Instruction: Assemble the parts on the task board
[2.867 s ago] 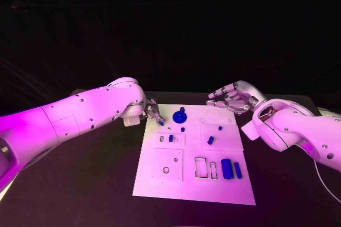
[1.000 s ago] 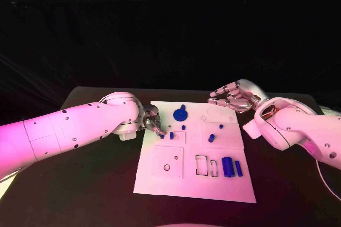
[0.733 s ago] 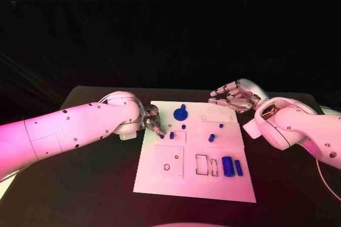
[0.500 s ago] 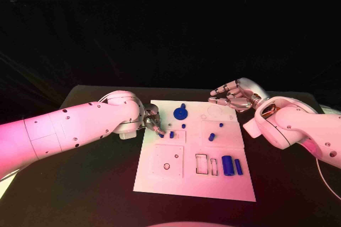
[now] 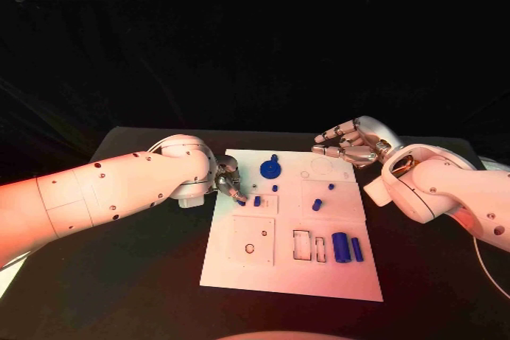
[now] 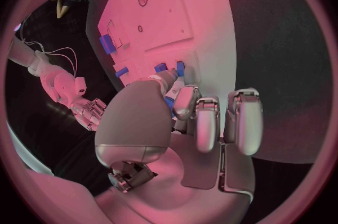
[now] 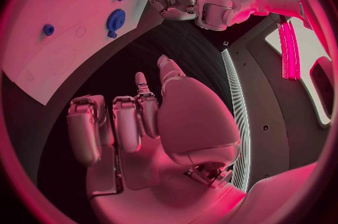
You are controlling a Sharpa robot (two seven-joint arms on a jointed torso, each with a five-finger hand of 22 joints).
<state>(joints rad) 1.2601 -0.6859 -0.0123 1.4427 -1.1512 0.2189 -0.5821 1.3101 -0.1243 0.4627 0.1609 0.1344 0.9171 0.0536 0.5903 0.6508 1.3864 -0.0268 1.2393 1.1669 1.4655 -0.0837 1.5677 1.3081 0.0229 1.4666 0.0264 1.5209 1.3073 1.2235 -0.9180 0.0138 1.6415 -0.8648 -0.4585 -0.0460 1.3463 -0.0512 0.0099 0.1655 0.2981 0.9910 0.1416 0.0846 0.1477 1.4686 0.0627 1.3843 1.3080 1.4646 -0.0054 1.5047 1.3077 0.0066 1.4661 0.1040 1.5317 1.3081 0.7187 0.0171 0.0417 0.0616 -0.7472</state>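
The task board [image 5: 247,281] lies flat at the centre of the black table [image 5: 127,281]. Small blue parts rest on it: a round disc [image 5: 269,170] near its far end, a short peg [image 5: 317,204] mid-board, a cylinder [image 5: 339,247] near the right edge. Judged light, rigid and smooth; each is best taken by its sides with a fingertip pinch, as they could slip. The left hand [image 5: 228,182] is at the board's left edge, fingertips bunched over a small blue part [image 5: 242,203]; whether it grips that part cannot be told. The right hand [image 5: 348,147] hovers beyond the far right corner, fingers curled, holding nothing
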